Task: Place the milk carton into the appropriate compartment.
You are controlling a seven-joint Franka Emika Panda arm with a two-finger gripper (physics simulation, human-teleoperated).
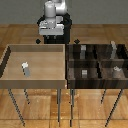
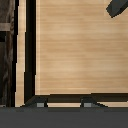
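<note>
The milk carton (image 1: 25,69) is a small pale carton with a white top and grey lower part. It stands upright in the light wooden tray (image 1: 10,80), toward the exterior view's left side. My gripper (image 1: 50,39) hangs high above the tray's far edge, well away from the carton. In the wrist view my gripper (image 2: 64,102) is open, with both fingertips (image 2: 40,102) spread wide and nothing between them. Below them lies bare light wood, and the carton shows in part at that view's top right corner.
A dark bin (image 1: 67,62) split into compartments stands on the exterior view's right, touching the tray. Small grey blocks (image 1: 85,73) sit in its compartments. Both stand on thin legs over a wooden floor. The carton shows as a dark shape (image 2: 117,6) at a corner of the wrist view.
</note>
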